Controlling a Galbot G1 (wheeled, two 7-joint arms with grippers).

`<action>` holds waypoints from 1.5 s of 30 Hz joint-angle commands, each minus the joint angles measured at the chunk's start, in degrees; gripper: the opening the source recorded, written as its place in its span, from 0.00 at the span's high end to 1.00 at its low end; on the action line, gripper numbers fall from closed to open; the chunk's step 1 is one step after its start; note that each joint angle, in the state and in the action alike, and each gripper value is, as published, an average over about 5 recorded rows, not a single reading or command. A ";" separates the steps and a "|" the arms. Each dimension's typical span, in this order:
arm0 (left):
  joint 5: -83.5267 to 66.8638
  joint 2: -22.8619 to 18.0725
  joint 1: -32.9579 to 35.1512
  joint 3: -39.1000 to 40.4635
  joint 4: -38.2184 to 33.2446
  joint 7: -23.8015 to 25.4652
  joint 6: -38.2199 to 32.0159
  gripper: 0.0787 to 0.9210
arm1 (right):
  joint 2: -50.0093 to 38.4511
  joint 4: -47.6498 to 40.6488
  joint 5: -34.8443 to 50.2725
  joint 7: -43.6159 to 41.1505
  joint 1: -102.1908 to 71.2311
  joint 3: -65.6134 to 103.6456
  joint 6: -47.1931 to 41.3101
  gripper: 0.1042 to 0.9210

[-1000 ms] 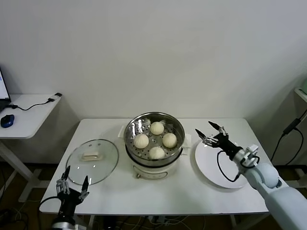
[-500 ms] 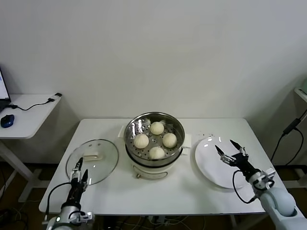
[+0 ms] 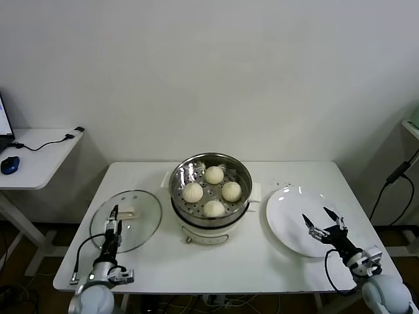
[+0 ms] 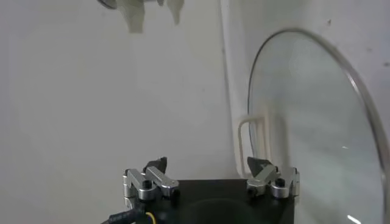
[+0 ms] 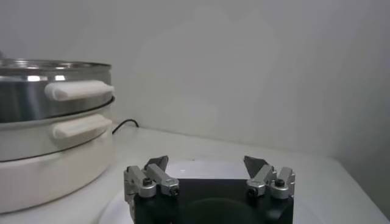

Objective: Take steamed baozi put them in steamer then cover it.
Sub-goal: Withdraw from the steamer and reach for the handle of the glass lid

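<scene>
Steamer [image 3: 211, 196]: you have it in the middle of the white table [image 3: 249, 258], a shiny steel pot on a white base, uncovered. In the right wrist view you only see its side wall and two white handles [image 5: 79, 90]; the inside is hidden from there.

Steamed baozi [image 3: 213, 191]: all four sit on the perforated tray inside the steamer, near one another. Whether they touch, you cannot tell from the head view.

Glass lid [image 3: 126, 220]: it lies flat on the table to the steamer's left, well apart from it, with its white handle [image 3: 126, 213] up. In the left wrist view the lid's near edge is cut off by the frame.

Left gripper [image 3: 114, 222]: it hangs over the near part of the lid, left of the steamer, fingers spread wide and holding nothing. In the head view the two fingers overlap so you can barely separate them; the left wrist view shows both fingers, tips in frame, with the lid handle [image 4: 253, 143] ahead.

White plate [image 3: 304, 220]: it sits right of the steamer, bare. Its near edge is partly covered by the right gripper.

Right gripper [image 3: 324, 221]: it is above the plate's near side, right of the steamer, fingers parted and gripping nothing. The right wrist view shows its fingertips.

Side desk [image 3: 36, 154]: left of the steamer and beyond the table, cut off by the frame; a blue mouse [image 3: 9, 164] lies on it.
</scene>
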 commanded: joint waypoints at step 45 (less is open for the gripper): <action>-3.86 1.89 -11.99 1.74 14.50 -1.02 1.05 0.82 | 5.91 -6.29 -7.48 -1.31 2.65 -0.68 2.76 0.12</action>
